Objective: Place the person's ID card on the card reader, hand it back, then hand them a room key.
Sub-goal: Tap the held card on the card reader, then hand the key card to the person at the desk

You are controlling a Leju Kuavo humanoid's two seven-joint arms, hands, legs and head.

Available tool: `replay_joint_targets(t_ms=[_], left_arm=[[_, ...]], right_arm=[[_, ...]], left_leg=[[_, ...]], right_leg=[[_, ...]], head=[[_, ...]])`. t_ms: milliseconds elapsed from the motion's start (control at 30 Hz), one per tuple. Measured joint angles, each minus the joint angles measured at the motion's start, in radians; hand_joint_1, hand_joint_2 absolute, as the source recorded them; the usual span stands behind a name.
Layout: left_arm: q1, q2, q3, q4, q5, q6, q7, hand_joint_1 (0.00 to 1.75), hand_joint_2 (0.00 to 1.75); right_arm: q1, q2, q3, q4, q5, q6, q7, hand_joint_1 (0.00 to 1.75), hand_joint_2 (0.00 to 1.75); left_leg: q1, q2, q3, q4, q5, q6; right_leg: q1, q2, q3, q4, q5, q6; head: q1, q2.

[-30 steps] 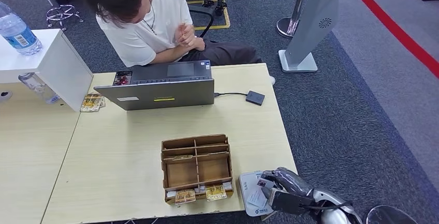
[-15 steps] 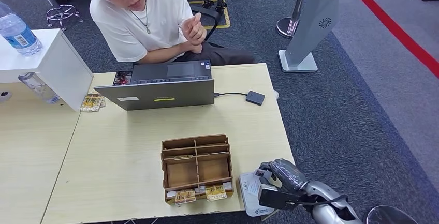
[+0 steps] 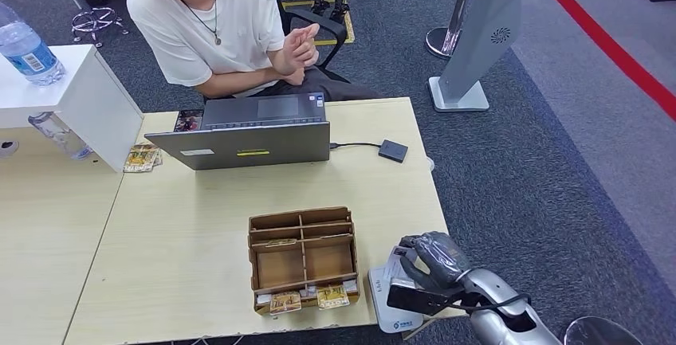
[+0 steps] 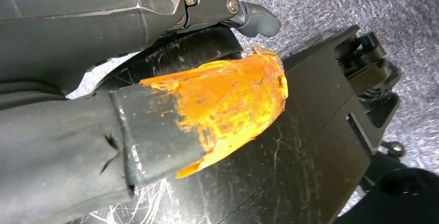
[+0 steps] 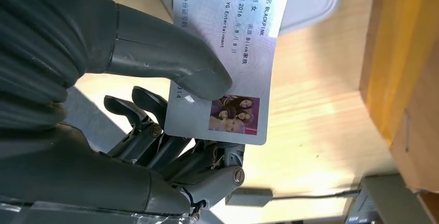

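Observation:
My right hand (image 3: 433,264) is at the table's near right corner, just above the white card reader (image 3: 383,313). It pinches the ID card (image 5: 228,53) between the thumb (image 5: 171,66) and the fingers beneath; the card carries printed text and a small photo. The card's far end still overlaps the card reader (image 5: 316,1). From the head view the card (image 3: 396,268) shows as a pale strip by the hand. Room key cards (image 3: 303,299) lie in the front slot of the wooden box (image 3: 303,257). The person (image 3: 215,18) sits behind the laptop, hands together. The thumb and a finger of my left hand (image 4: 243,14) show.
A grey laptop (image 3: 251,134) stands at the table's far side, with a small black device (image 3: 392,150) on a cable beside it. The wooden box (image 5: 409,53) is close to my right hand. A water bottle (image 3: 24,46) stands on a white block at the left.
My right hand has moved the ID card a little toward the person. The person has sat up straighter.

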Motion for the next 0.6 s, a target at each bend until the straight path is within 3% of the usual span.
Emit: replay_joint_targets(t_ms=[600], left_arm=[[-0.016,0.014,-0.113,0.007,-0.114,-0.030,0.022,0.00,0.00]], right_arm=[[-0.088,0.076,0.009,0.127,0.214,-0.283,0.094,1.75,1.75]], left_leg=[[0.000,-0.001,0.000,0.000,0.000,0.000]], right_leg=[[0.000,0.000,0.000,0.000,0.000,0.000]], head=[[0.000,0.000]])
